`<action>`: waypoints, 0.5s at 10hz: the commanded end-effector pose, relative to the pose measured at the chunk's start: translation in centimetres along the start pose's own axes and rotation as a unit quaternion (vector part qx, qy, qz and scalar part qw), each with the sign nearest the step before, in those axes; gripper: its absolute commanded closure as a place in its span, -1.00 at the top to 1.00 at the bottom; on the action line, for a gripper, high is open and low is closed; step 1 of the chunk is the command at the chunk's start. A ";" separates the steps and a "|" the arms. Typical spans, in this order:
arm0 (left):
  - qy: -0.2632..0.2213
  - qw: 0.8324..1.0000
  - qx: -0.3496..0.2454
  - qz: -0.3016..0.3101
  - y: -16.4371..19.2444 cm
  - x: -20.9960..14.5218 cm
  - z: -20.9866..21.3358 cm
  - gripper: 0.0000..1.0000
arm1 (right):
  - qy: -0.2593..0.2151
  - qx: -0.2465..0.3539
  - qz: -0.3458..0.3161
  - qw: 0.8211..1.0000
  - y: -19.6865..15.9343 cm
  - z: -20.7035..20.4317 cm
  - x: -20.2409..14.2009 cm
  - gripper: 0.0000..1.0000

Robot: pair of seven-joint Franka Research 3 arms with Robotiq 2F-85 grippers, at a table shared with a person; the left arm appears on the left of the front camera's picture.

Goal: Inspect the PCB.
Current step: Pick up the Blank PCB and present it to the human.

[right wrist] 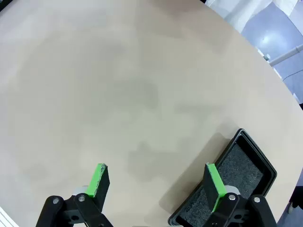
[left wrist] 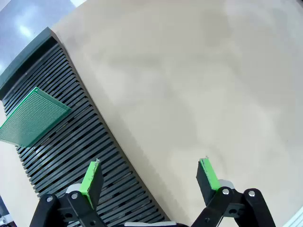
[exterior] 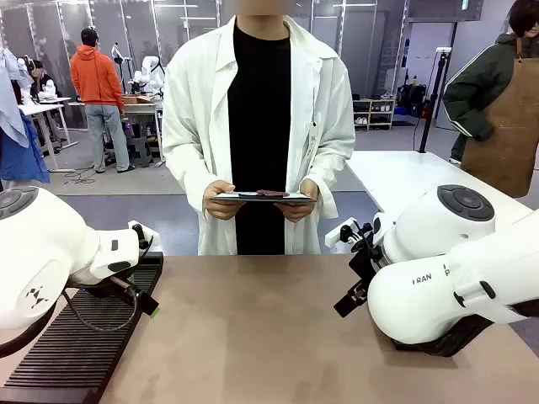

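Observation:
The PCB (left wrist: 34, 115), a thin green board with a fine dotted grid, stands tilted in a slot of the black ribbed rack (left wrist: 75, 137) at the left of the left wrist view. My left gripper (left wrist: 150, 174) hovers open over the rack's edge and the bare table, apart from the PCB, with nothing between its green pads. Over the tan table my right gripper (right wrist: 156, 178) is open and holds nothing.
Across the table a person in a white coat holds a flat grey clipboard (exterior: 265, 197) in both hands. The rack (exterior: 76, 345) lies at the table's left edge. A shallow black tray (right wrist: 246, 165) with a foam lining sits by my right gripper.

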State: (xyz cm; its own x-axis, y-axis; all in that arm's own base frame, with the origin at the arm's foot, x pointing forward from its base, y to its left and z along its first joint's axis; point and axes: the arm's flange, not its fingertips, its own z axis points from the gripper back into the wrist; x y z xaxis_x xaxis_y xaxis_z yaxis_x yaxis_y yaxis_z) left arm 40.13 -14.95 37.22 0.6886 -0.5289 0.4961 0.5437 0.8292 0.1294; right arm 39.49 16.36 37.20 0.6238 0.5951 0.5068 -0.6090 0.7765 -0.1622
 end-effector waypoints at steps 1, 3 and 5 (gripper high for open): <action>0.000 1.000 0.000 0.000 0.0 0.0 0.0 1.00 | 0.000 0.000 0.000 1.000 0.0 0.0 0.0 1.00; 0.000 1.000 0.000 0.000 0.0 0.0 0.0 1.00 | 0.000 0.000 0.000 1.000 0.0 0.0 0.0 1.00; 0.000 1.000 0.000 0.000 0.0 0.0 0.0 1.00 | 0.000 0.000 0.000 1.000 0.0 0.0 0.0 1.00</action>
State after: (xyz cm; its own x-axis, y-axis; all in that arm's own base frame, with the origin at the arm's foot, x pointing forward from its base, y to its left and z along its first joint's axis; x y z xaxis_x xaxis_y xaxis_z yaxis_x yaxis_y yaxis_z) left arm 40.12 -14.98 37.22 0.6881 -0.5296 0.4961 0.5443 0.8288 0.1296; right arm 39.58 16.14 37.21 0.6204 0.6004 0.5046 -0.6112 0.7733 -0.1688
